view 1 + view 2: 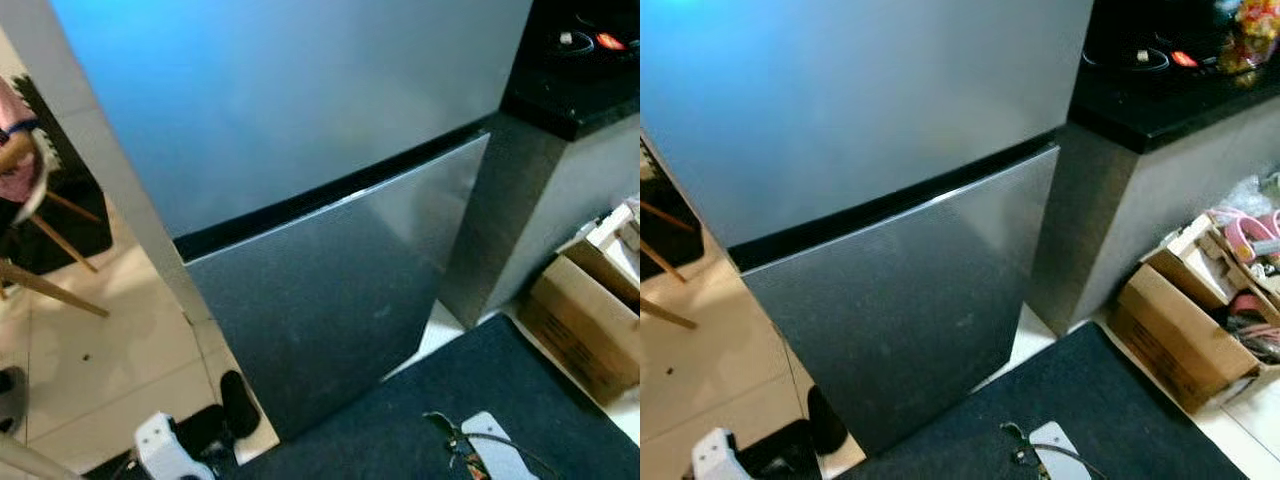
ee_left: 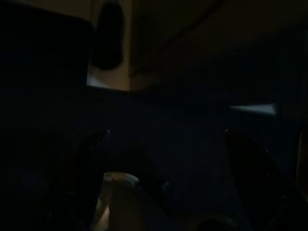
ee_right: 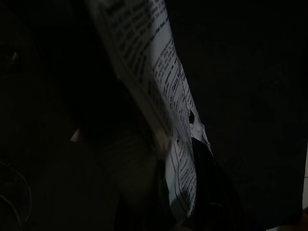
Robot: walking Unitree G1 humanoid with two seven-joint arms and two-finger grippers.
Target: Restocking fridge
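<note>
1. The fridge [image 1: 300, 170] stands straight ahead, filling the head views from 9 o'clock through 12 to 2 o'clock; both of its grey doors are closed, with a dark seam running between the upper and the lower one
2. A dark desk [image 1: 1170, 100] sits at 2 o'clock just beside the fridge, with a coil of cable and a small red item on its black top
3. An open cardboard box [image 1: 1185, 335] rests on the floor at 4 o'clock, below the desk, with pink things and packaging inside it
4. A dark mat [image 1: 480, 400] covers the floor from 5 to 6 o'clock, reaching up to the foot of the fridge
5. Pale floor tiles [image 1: 110, 350] lie at 8 o'clock, crossed by wooden chair legs [image 1: 60, 250] at 9 o'clock
6. The left gripper [image 1: 225, 410] hangs low at 7 o'clock near the fridge's bottom corner; its wrist view is very dark and I cannot tell whether the fingers are apart or together
7. In the right wrist view, a white packet [image 3: 163, 120] with small black print runs along the right gripper's dark fingers; the view is too dark to tell whether the fingers are clamped on it
</note>
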